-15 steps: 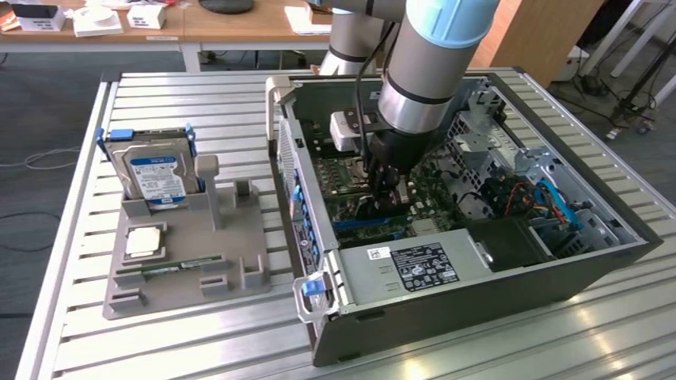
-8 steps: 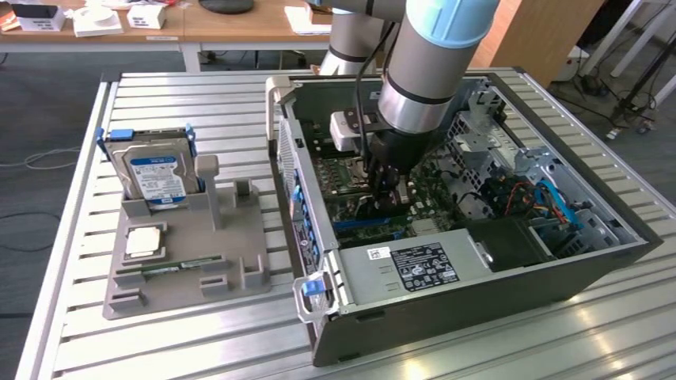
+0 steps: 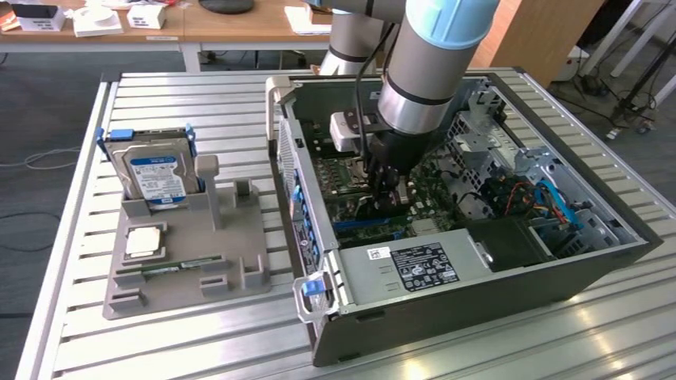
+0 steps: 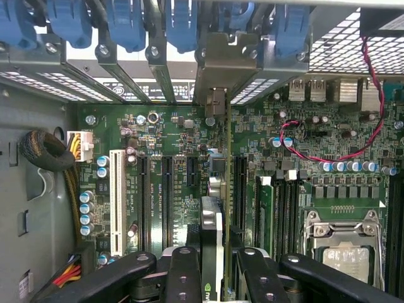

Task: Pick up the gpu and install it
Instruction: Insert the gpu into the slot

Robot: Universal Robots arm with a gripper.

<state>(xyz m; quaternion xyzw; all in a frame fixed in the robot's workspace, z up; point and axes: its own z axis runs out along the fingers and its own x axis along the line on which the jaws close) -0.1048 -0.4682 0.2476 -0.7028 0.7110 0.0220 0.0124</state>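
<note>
Claw [image 4: 218, 268] grips upright gpu [image 4: 212, 224], green logo [image 4: 207, 293], at mobo [image 4: 177, 129].

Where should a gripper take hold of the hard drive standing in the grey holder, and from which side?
Likely its top edge, coming straight down and pinching the two flat faces. The hard drive stands upright in the grey holder, which hides its lower end, and blue rails run along its side edges.
</note>
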